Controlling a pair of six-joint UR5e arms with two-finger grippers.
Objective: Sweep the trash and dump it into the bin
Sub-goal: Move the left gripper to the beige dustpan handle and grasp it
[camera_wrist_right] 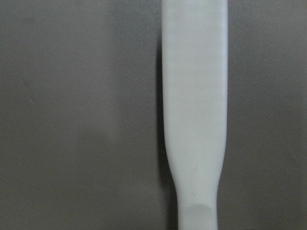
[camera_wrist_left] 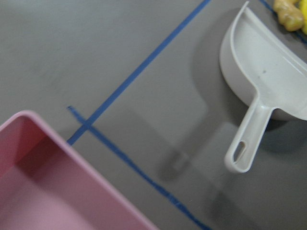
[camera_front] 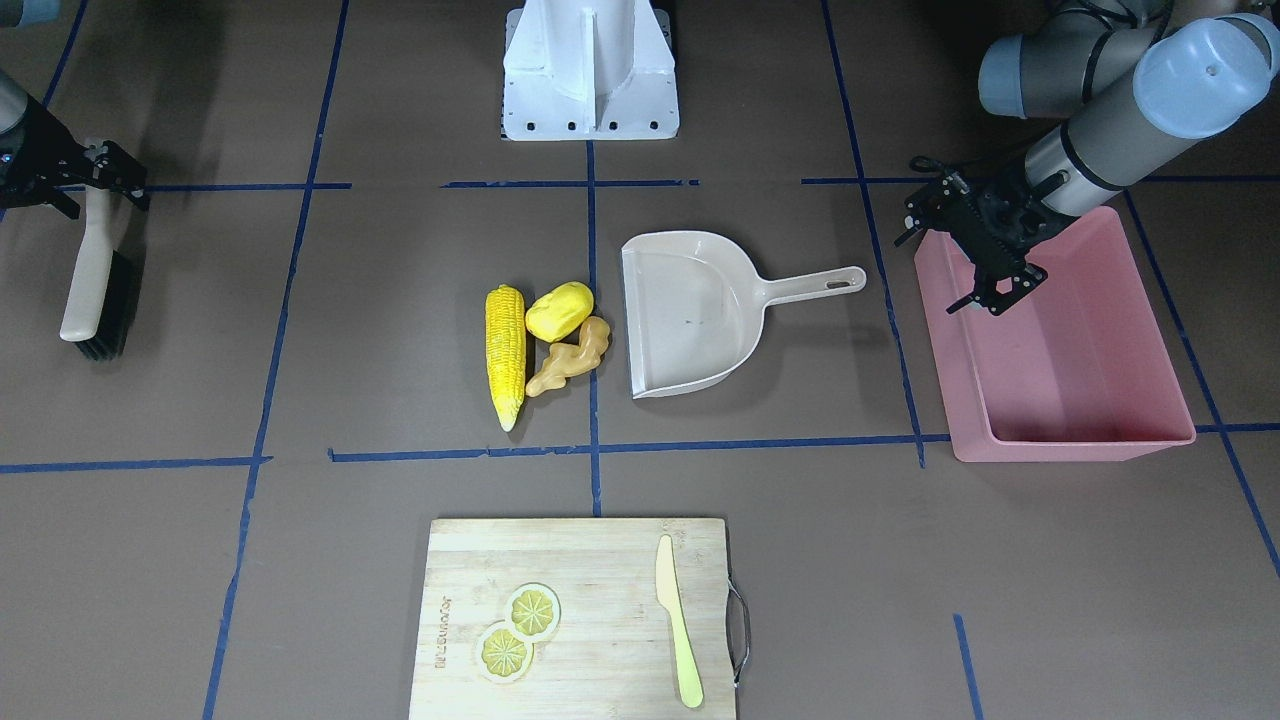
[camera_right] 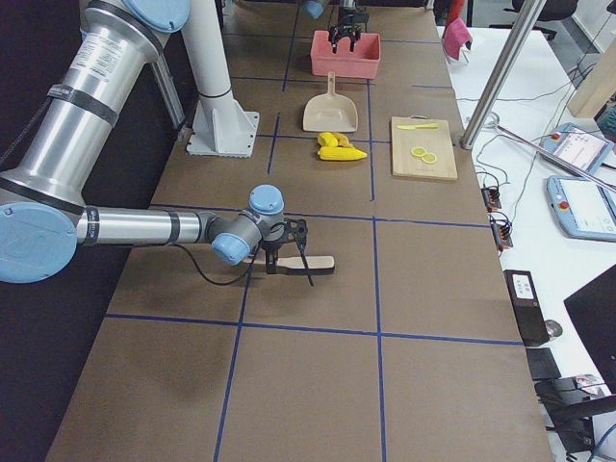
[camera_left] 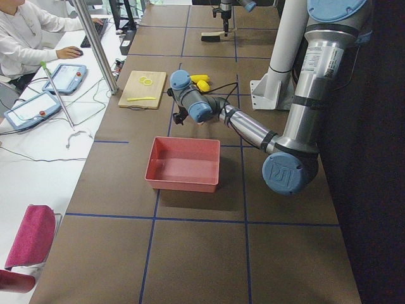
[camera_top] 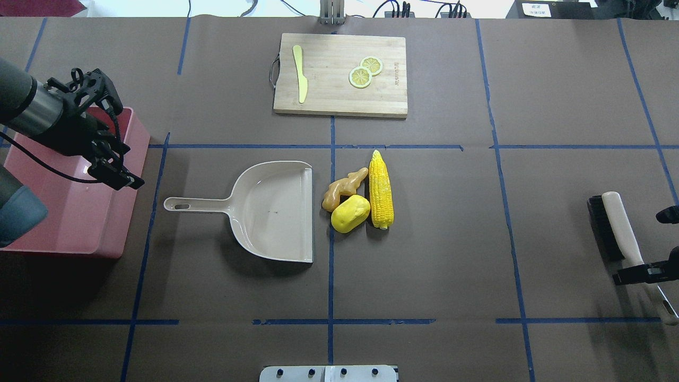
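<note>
Nothing is swept yet; the trash lies beside the empty dustpan. The left fingers gape over the bin, and the right fingers loosely straddle the brush.

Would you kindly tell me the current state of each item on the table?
Bin: empty.
Dustpan: empty, flat on table.
Corn cob, potato, ginger root: on table, outside dustpan.
Brush: lying on table.
Left gripper: open, empty, above bin edge.
Right gripper: open, straddling brush handle.
Lemon slices: on cutting board.
Knife: flat on cutting board.
</note>
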